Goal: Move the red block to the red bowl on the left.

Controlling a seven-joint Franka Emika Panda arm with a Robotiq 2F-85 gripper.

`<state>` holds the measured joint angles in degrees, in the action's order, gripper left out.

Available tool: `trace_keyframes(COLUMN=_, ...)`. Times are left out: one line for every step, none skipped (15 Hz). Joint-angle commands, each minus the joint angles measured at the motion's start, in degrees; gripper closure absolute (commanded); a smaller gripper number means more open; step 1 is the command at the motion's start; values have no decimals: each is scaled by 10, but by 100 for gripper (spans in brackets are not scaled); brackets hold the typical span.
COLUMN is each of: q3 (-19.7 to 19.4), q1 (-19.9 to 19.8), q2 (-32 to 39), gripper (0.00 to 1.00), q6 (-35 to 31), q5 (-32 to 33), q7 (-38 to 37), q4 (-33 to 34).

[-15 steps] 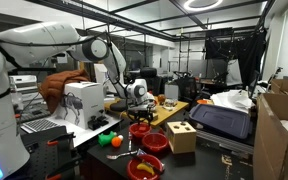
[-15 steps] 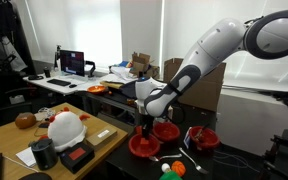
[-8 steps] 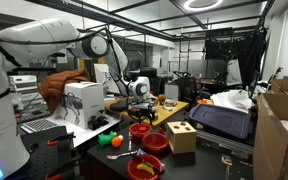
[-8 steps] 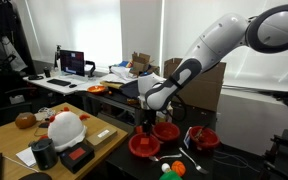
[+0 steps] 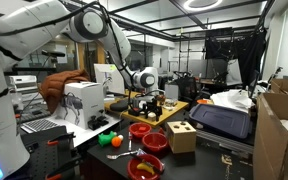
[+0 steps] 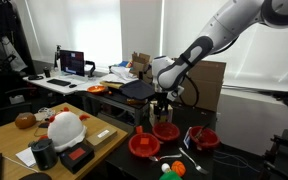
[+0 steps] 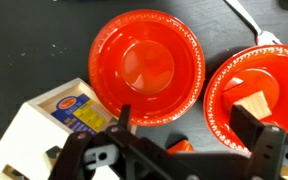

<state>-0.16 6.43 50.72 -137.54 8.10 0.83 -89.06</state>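
Note:
In the wrist view my gripper (image 7: 189, 120) is open, its two dark fingers wide apart and empty. A small red block (image 7: 181, 146) lies on the black table below it, between two red bowls and partly hidden by the gripper body. One red bowl (image 7: 149, 62) is empty. The other red bowl (image 7: 229, 125), at the right, holds a wooden block (image 7: 250, 100). In both exterior views the gripper (image 5: 149, 101) (image 6: 162, 104) hangs above the red bowls (image 5: 141, 129) (image 6: 165, 129). The red block is small but visible in the second of them.
A wooden box with a blue label (image 7: 54, 120) lies beside the empty bowl. A fork (image 7: 252, 22) lies at the far side. The wooden box (image 5: 181, 135), a green toy (image 5: 104, 140), an orange ball (image 5: 115, 141) and a third red bowl (image 5: 146, 168) share the table.
The arm has swung upward and the gripper has lifted from just over the bowls to a higher spot above them.

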Motion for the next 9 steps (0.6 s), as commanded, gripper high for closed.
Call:
trace_keyframes(q3=-1, q1=-29, q2=-106, gripper=0, q6=-1, q5=-29, q7=-20, q4=-111)
trace_keyframes(q3=0, q1=-41, q2=-130, gripper=0, q6=-3, q5=-40, q7=-20, q4=-136)
trace_keyframes(q3=2, q1=-54, q2=-151, gripper=0, q6=-3, q5=-54, q7=-16, q4=-156)
trace_keyframes(q3=3, q1=-66, q2=-174, gripper=0, q6=0, q5=-69, q7=-14, q4=-179)
trace_keyframes(q3=3, q1=-77, q2=-195, gripper=0, q6=-2, q5=-83, q7=-10, q4=-199)
trace_keyframes(q3=7, q1=-91, q2=-217, gripper=0, q6=2, q5=-101, q7=-4, q4=-219)
trace_keyframes(q3=12, q1=-105, q2=-237, gripper=0, q6=7, q5=-121, q7=9, q4=-237)
trace_keyframes(q3=13, q1=-115, q2=-257, gripper=0, q6=3, q5=-139, q7=17, q4=-256)
trace_keyframes(q3=18, q1=-124, q2=-273, gripper=0, q6=5, q5=-159, q7=26, q4=-269)
